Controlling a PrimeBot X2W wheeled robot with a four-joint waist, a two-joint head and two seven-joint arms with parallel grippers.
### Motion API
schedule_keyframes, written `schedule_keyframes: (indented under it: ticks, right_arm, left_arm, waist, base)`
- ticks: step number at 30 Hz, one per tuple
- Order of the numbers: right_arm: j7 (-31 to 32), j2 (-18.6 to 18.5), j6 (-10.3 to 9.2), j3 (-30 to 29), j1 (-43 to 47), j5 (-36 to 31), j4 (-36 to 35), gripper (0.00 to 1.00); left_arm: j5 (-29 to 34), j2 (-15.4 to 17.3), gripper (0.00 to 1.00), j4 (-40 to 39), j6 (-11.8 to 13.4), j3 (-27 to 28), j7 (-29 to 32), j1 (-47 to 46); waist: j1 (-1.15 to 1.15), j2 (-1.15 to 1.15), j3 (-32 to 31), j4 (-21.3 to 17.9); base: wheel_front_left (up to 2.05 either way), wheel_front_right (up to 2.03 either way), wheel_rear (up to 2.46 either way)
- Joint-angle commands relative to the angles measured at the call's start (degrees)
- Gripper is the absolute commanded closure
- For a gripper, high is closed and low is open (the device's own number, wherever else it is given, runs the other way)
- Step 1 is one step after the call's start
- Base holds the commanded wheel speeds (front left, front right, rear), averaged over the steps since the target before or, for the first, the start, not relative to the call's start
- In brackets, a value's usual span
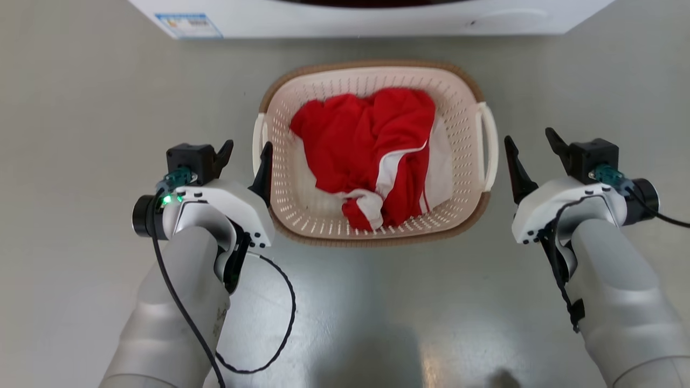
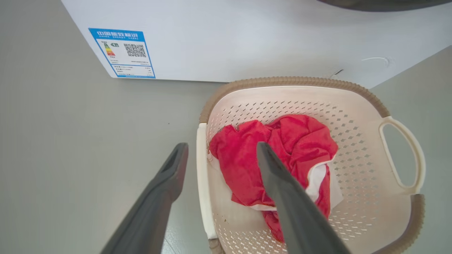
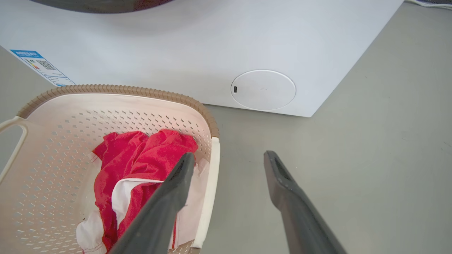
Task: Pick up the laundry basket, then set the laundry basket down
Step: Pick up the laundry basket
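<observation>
**On the Floor Before the Washing Machine: Basket Between Two Open Grippers**

On the grey floor [image 1: 81, 161], the laundry basket [image 1: 372, 66] stands upright, just in front of the white washing machine [image 1: 377, 21]. Its far rim lies near the machine's lower edge but apart from it. A blue label [image 1: 188, 25] is fixed at the machine's left corner.

1. Contents. A crumpled red and white garment [image 1: 372, 156] lies inside the basket, below the brown rim.

2. Left gripper [image 1: 248, 148]. The jaws stand fully apart and hold nothing. In the left wrist view, the left gripper [image 2: 222, 146] straddles the left handle [image 2: 202, 176]. One finger is on the floor side and the other is over the basket interior. Contact with the handle cannot be confirmed.

3. Right gripper [image 1: 529, 137]. The jaws stand fully apart and hold nothing. In the head view, the inner finger is just beside the outer face of the right handle [image 1: 489, 145], with a narrow gap showing. In the right wrist view, the right gripper [image 3: 230, 155] has that handle [image 3: 212, 176] lying between its fingers. The height of the fingers relative to the handle cannot be determined.

4. Basket status. The basket rests on the floor, between the two grippers.
</observation>
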Motion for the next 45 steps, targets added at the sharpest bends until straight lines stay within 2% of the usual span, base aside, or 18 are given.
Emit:
schedule_keyframes:
  ticks: [1,14,19,45]
  right_arm:
    - [-0.62,0.70,0.35,1.26,-0.13,-0.82,-0.10,0.00]
    - [-0.62,1.72,0.35,2.50,-3.82,-0.52,1.58,0.00]
    - [-0.62,1.61,0.35,2.54,-4.17,-0.49,1.35,0.00]
    - [-0.62,2.14,0.35,2.46,-8.42,-0.93,3.08,0.00]
  left_arm:
    - [-0.65,1.15,0.00,-0.26,-0.09,0.70,-0.35,-0.56]
    - [-5.93,1.15,0.00,0.85,0.92,-4.80,-0.35,-4.52]
    - [-6.24,1.15,0.00,1.63,2.28,-5.60,-0.35,-5.52]
    - [-8.36,1.15,0.00,3.69,3.07,-10.39,-0.35,-10.58]
  waist:
    - [0.00,0.00,1.75,0.54]
    - [0.00,0.00,8.02,0.93]
    - [0.00,0.00,9.37,1.19]
    - [0.00,0.00,15.96,1.36]
  base:
    - [0.00,0.00,0.00]
    - [0.00,0.00,0.00]
    - [0.00,0.00,0.00]
    - [0.00,0.00,0.00]
